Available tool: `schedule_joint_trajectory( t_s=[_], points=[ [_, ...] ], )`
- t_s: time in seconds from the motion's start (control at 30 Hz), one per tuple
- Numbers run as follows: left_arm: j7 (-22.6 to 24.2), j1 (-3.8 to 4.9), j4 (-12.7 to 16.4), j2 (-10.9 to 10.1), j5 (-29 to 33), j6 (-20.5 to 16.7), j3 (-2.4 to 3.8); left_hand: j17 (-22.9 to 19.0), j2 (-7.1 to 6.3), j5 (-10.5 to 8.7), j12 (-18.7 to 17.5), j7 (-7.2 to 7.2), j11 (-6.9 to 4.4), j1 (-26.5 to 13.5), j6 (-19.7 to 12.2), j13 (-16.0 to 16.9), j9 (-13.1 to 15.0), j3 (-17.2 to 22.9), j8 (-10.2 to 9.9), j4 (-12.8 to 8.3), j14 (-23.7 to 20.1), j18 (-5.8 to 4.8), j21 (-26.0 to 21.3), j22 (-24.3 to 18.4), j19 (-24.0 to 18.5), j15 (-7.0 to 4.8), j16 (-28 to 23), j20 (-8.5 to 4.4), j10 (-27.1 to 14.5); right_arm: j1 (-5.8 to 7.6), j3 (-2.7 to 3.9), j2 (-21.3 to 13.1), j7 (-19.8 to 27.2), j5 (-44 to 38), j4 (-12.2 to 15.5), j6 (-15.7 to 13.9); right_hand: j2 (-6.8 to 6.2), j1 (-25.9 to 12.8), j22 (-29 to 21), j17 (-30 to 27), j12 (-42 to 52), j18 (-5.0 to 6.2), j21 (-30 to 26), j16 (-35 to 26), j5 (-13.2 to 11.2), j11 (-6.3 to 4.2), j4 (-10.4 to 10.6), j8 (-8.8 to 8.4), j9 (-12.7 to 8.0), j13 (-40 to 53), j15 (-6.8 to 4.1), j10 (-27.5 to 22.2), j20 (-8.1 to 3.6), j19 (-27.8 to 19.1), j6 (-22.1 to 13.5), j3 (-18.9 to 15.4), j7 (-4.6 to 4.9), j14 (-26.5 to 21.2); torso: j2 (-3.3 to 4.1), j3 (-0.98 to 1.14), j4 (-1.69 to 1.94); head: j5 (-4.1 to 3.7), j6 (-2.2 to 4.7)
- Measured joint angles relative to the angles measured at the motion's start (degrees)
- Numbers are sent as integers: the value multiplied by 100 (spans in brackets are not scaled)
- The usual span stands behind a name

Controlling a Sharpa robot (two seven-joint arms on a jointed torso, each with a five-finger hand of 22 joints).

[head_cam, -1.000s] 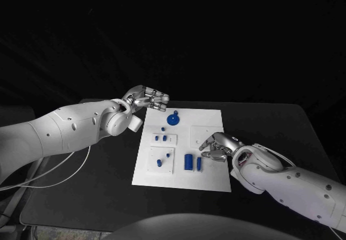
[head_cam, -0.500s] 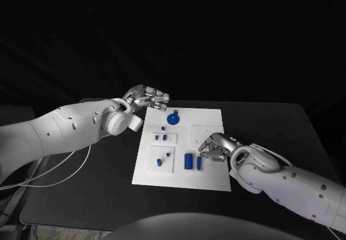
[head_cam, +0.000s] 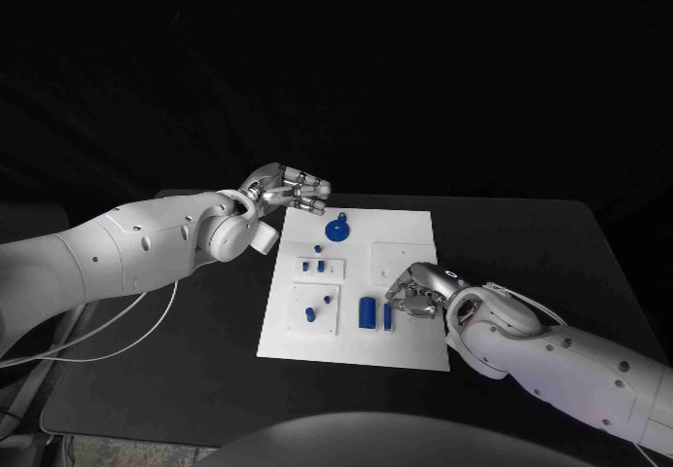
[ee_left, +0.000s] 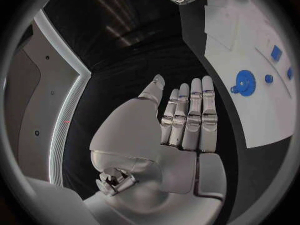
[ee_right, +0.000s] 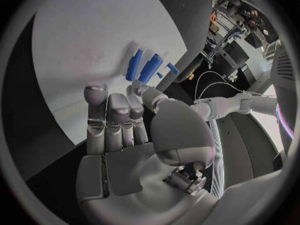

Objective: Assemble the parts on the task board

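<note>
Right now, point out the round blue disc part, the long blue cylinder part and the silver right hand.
round blue disc part (head_cam: 336, 232): head view, centre of its face.
long blue cylinder part (head_cam: 368, 313): head view, middle of its side.
silver right hand (head_cam: 416, 290): head view, middle of the hand.

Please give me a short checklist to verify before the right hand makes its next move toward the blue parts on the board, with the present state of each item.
1. Right hand holds nothing: ok, its fingers are apart and bare in the right wrist view.
2. Two long blue parts free to reach: ok, they lie beside the right hand, nothing over them.
3. Right hand touching those parts: cannot tell, the fingertips are close.
4. Left hand out of the way: ok, it hovers open at the far corner of the task board.
5. Round blue part undisturbed: ok, it lies flat on the board near the left hand.
</note>
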Motion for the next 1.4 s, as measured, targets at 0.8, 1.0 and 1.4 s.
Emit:
schedule_joint_trajectory(
  t_s=[0.8,1.0,1.4],
  points=[
    [-2,1,-3,6,-1,0,0,-1,0,0,0,0,0,0,0,0,0,-15,0,15,0,0,0,-7,0,0,0,0,0,-30,-68,5,-7,-47,-3,72,121,-91,13,-5,-2,0,0,21,-32,-22,-73,-33,47,0,0,21,0,0,111,451,-16,0,-3,1,-3,-3,-13],
    [-2,1,-4,7,-1,0,0,-1,0,0,0,0,0,0,0,0,0,-15,0,15,0,0,0,-7,0,0,0,0,0,-39,-76,17,-89,-105,-5,10,79,-134,13,-5,-2,0,0,21,-119,-44,-19,-33,69,1,0,43,0,0,156,326,-59,0,-3,1,-1,-3,-9],
    [-2,1,-1,5,-1,0,0,-1,0,0,0,0,0,0,0,0,0,-15,0,15,0,0,0,-6,0,0,0,0,0,-54,-87,50,-300,-201,-10,-97,-37,-182,12,-5,-2,0,0,21,-516,-63,401,-30,35,1,0,62,0,0,226,-257,-88,0,-1,1,0,3,-16]
  ],
)
